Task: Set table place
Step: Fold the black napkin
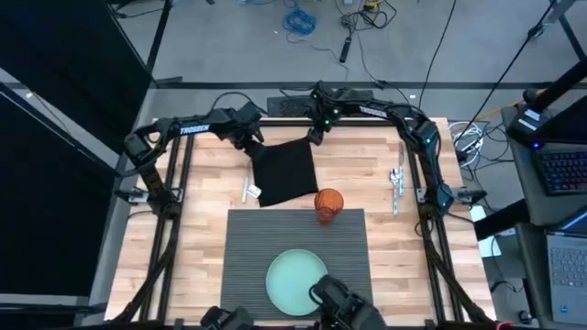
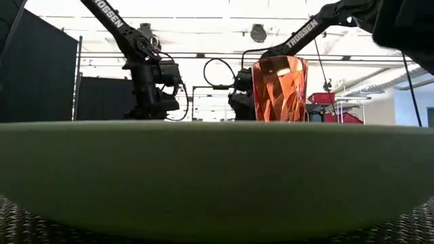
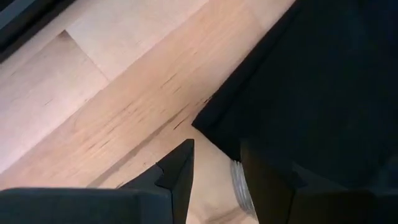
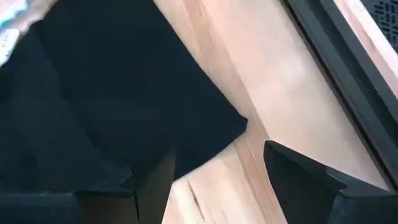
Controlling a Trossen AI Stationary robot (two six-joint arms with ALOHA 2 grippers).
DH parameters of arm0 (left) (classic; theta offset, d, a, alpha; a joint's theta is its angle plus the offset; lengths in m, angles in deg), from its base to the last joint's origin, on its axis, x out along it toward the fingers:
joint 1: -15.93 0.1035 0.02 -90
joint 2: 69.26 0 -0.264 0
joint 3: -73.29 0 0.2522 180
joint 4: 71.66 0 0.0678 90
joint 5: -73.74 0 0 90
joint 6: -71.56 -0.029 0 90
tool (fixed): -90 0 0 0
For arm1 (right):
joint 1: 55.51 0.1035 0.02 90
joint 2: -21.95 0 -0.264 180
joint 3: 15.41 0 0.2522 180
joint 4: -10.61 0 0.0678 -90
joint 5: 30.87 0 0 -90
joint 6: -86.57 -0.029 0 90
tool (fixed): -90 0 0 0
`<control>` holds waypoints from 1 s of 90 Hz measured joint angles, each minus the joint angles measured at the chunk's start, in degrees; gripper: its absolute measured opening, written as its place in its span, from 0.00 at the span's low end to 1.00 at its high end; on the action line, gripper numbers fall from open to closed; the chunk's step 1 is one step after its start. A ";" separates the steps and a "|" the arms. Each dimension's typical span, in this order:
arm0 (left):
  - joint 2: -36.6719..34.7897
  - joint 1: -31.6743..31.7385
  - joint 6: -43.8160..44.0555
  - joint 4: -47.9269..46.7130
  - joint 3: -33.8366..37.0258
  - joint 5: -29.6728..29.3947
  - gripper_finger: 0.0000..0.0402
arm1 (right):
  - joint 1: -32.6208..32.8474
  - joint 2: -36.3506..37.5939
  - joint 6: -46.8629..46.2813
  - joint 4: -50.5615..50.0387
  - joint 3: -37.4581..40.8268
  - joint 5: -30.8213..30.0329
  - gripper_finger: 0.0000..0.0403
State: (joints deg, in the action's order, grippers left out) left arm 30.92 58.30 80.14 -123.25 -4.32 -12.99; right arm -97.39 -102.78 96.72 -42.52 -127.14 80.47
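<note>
The dark grey ribbed placemat [image 1: 298, 240] lies on the near middle of the wooden table. On it rest a pale green plate [image 1: 295, 282] and, at its far edge, an orange faceted glass [image 1: 328, 203]. A black napkin [image 1: 284, 170] lies flat beyond the placemat. My left gripper [image 3: 214, 180] stands open at the napkin's far left corner [image 3: 208, 124]. My right gripper [image 4: 217, 180] stands open at its far right corner [image 4: 239, 127]. In the low view the plate's rim [image 2: 217, 169] hides both grippers' fingertips. My left gripper comes at the napkin's far left corner from above, one finger [image 3: 267, 180] over the cloth and one over bare wood; whether it touches I cannot tell. My right gripper has one finger [image 4: 152, 180] over the cloth by the far right corner and one beside it; touching I cannot tell.
Silver cutlery [image 1: 396, 183] lies on the wood at the right. A small pale item [image 1: 249, 192] sits by the napkin's near left corner. Black frame rails [image 1: 170, 211] run along both table sides.
</note>
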 joint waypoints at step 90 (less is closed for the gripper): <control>4.76 0.30 -0.52 2.10 0.35 2.16 0.29 | 1.87 -2.12 -2.46 4.28 0.06 -0.26 0.57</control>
State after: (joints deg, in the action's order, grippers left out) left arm 35.69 58.60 79.61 -121.14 -3.97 -10.84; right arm -95.52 -104.89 94.25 -38.24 -127.08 80.21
